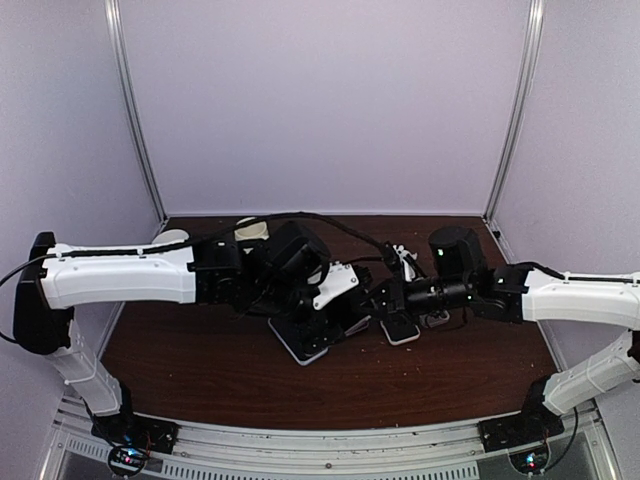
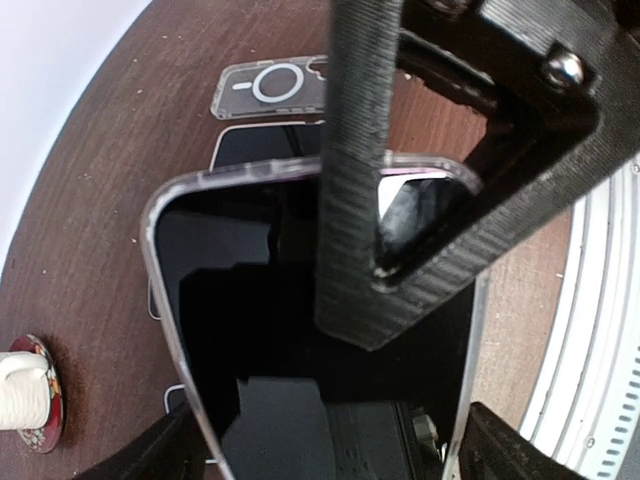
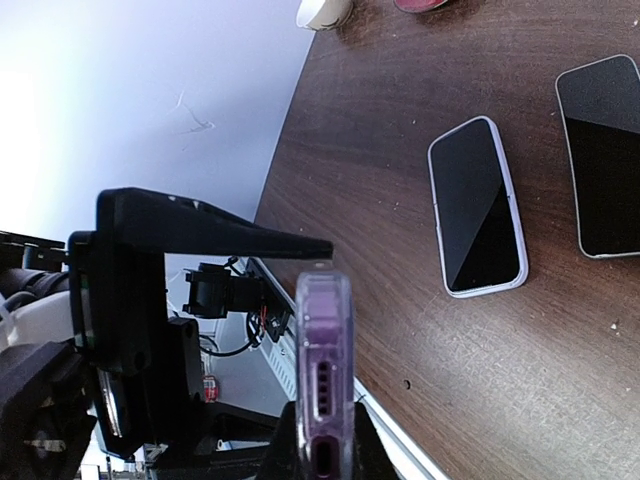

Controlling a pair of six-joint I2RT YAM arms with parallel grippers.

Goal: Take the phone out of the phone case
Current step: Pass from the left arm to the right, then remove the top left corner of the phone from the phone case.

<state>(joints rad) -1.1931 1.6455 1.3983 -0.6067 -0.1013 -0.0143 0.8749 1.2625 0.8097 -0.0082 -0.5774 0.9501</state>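
The phone [image 2: 250,300] has a black screen and sits in a clear phone case [image 2: 158,250]. It is held off the table near the middle [image 1: 300,342]. My left gripper [image 2: 335,455] spans its width, a finger against each long edge of the case. Seen end-on in the right wrist view, the purple phone [image 3: 325,370] shows its speaker holes and port. My right gripper [image 3: 325,455] is shut on that end, pinching front and back. One right finger [image 2: 350,200] lies across the screen. In the top view my right gripper [image 1: 368,305] meets my left gripper [image 1: 300,318] over the phone.
An empty clear case [image 2: 270,85] and a dark phone [image 2: 262,145] lie beyond the held one. Two other phones [image 3: 477,205] [image 3: 600,160] rest flat on the brown table [image 1: 200,370]. A white roll on a red disc [image 2: 25,395] stands left. The table's front rail [image 2: 600,350] is close by.
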